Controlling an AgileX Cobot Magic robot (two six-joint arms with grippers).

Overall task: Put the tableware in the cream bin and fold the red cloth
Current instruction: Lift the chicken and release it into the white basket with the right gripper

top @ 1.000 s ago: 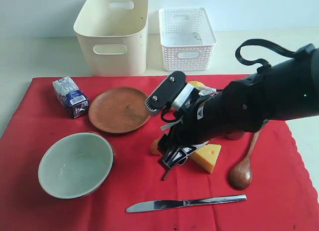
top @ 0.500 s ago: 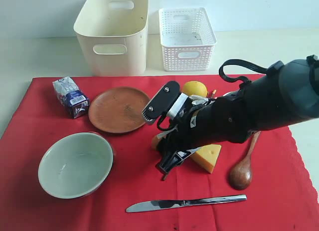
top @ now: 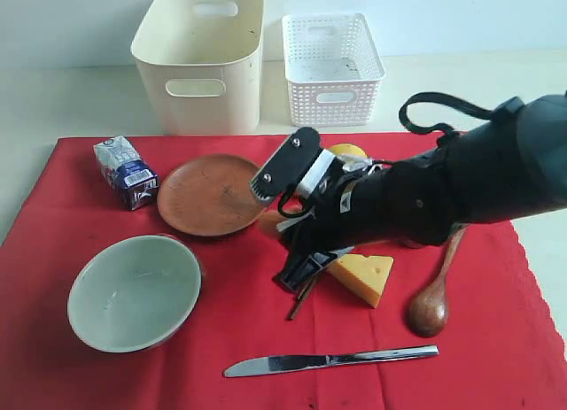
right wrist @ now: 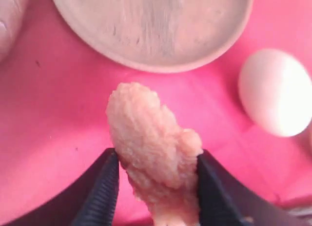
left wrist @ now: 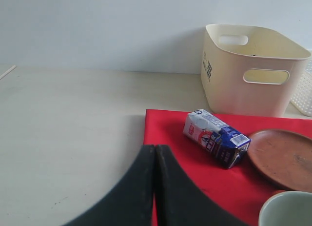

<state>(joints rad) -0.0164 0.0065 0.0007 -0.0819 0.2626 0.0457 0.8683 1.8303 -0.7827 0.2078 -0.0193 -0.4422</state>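
Pale table (top: 53, 100), bare to the left of the red cloth (top: 230, 339). Cream bin (top: 199, 60) just past the cloth's far edge, white basket (top: 332, 69) beside it. On the cloth: plate (top: 208, 193), bowl (top: 133, 290), knife (top: 328, 361) near the front edge, spoon (top: 430, 308) towards the scalloped edge, carton (top: 127, 171), cheese (top: 363, 275). Right gripper (right wrist: 153, 187): fingers clamped on a nugget (right wrist: 146, 138), near the plate's rim and an egg (right wrist: 275, 92). Left gripper (left wrist: 155, 157): fingers pressed together, empty, at the cloth edge near the carton.

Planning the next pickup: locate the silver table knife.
Exterior view: silver table knife lies bottom centre-right on the red cloth, below the yellow cheese wedge.
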